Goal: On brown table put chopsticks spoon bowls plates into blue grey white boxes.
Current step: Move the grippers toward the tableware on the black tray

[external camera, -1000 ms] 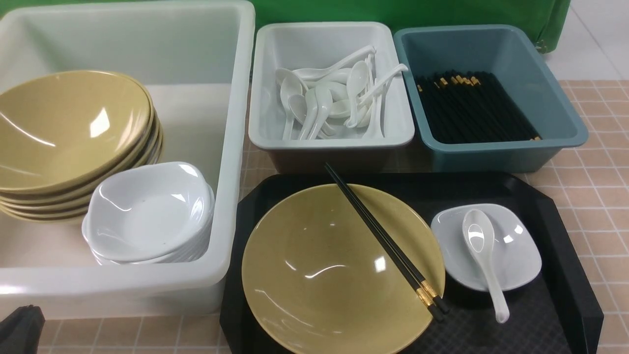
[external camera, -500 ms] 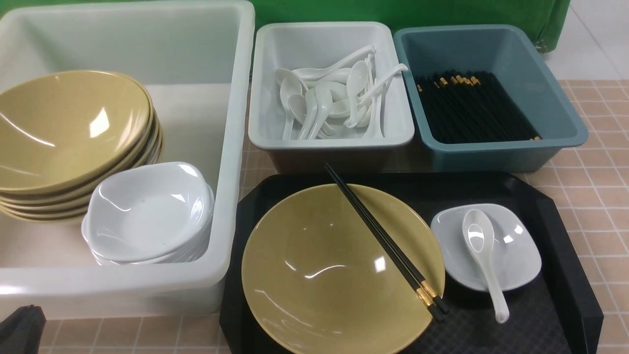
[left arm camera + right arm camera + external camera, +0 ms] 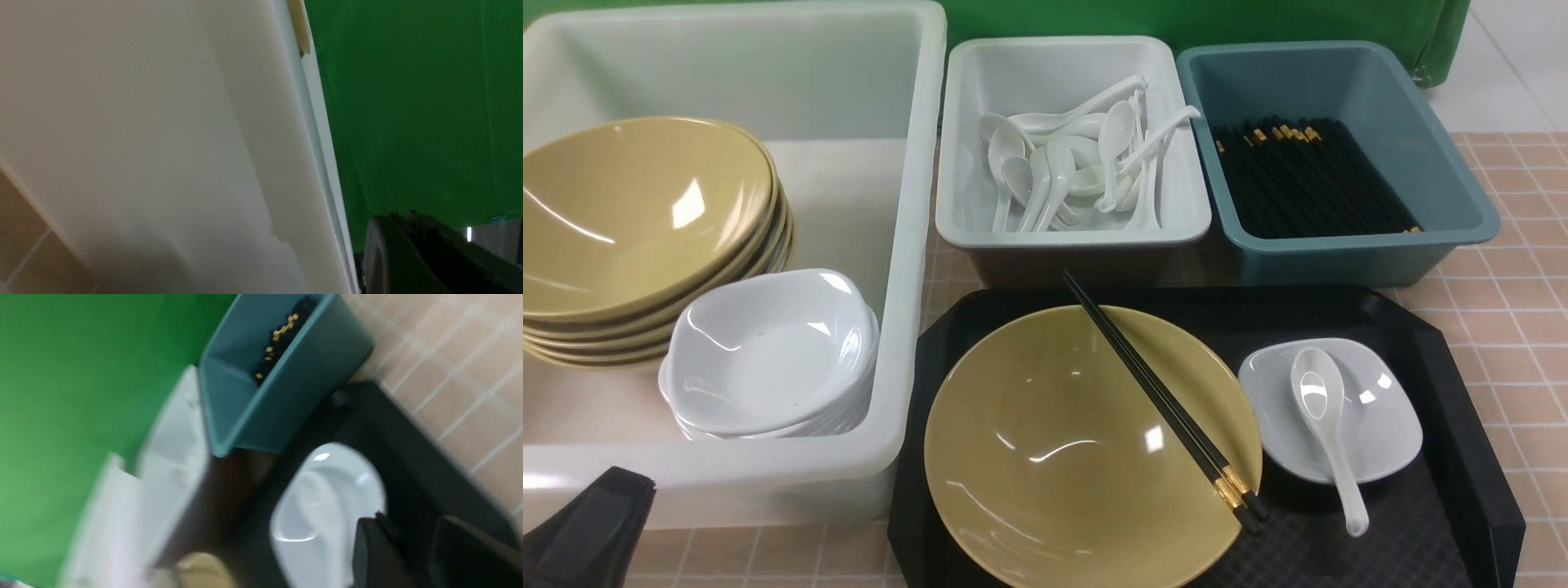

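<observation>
The pair of long black gold-banded chopsticks (image 3: 1164, 404) lies side by side across the wide glossy olive-yellow bowl (image 3: 1045, 457) on the black textured tray (image 3: 1445, 523). They are probably light, stiff and slick, so they may roll or split apart. Pinch both together near the middle, where they bridge the bowl's hollow.

Beside the bowl, the small glossy white soup spoon (image 3: 1327, 425) rests scoop-up in the small white squarish plate (image 3: 1388, 425). Its handle overhangs the plate's rim, which is the easiest place to take hold. The bowl and plate look hard, smooth and breakable, so grip them at the rim.

Your right tool (image 3: 421, 531) does not show in the front view. Its own blurred wrist view shows the jaws partly open with nothing between them. The plate and spoon sit just ahead of the tips, and the teal-blue plastic bin (image 3: 1347, 261), already lined with chopsticks, is farther beyond.

Your left tool (image 3: 584, 531) sits low over the tan tiled counter (image 3: 1511, 318). It is closed, and I see nothing in it. It is just outside the near wall of the big translucent white tub (image 3: 915, 245), which holds stacked yellow bowls (image 3: 629, 212) and stacked white plates (image 3: 768, 351). The light grey rectangular bin (image 3: 1070, 233) of spoons lies between the tub and the teal bin, well ahead of both tools.
</observation>
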Controlling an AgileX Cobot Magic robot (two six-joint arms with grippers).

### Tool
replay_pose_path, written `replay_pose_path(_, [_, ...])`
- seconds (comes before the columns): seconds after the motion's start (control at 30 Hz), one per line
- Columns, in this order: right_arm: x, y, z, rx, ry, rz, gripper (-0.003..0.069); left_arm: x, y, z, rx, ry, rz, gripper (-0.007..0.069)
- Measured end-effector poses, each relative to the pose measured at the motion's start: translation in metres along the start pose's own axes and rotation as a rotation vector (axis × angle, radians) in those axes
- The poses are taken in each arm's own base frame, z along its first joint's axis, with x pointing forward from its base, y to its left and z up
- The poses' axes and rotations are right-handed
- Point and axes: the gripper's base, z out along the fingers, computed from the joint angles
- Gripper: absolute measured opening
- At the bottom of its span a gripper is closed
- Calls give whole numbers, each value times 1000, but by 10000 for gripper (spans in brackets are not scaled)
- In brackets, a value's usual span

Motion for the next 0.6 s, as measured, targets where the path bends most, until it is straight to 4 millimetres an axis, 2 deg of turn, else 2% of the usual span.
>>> replay_pose_path(0.1, [0, 0, 0, 0, 4, 21, 239, 0, 0, 0, 4, 4, -18, 1])
replay_pose_path(0.2, [0, 0, 0, 0, 5, -37, 239, 4, 0, 0, 3, 47, -41, 1])
replay_pose_path(0.27, [1, 0, 0, 5, 15, -41, 239, 6, 0, 0, 2, 66, -26, 1])
replay_pose_path(0.3, [3, 0, -1, 7, 45, -61, 239, 8, -4, -1, 12, 92, 44, 1])
replay_pose_path(0.33, [4, 0, -1, 9, 65, -81, 239, 7, -10, -2, 30, 99, 97, 1])
replay_pose_path(0.4, [7, 7, -5, -3, 130, -207, 239, 3, -34, -8, 103, 91, 270, 1])
replay_pose_path(0.43, [5, 19, -10, -41, 162, -318, 238, 1, -48, -13, 142, 83, 370, 1])
replay_pose_path(0.47, [5, 19, -10, -41, 162, -318, 237, 0, -54, -15, 158, 76, 405, 1])
replay_pose_path(0.5, [1, 32, -16, -84, 172, -404, 232, -1, -64, -18, 179, 74, 483, 1])
replay_pose_path(0.53, [-5, 51, -21, -120, 186, -506, 206, -4, -85, -22, 197, 84, 623, 1])
replay_pose_path(0.6, [-14, 74, -22, -122, 225, -644, 144, -7, -99, -17, 130, 162, 754, 1])
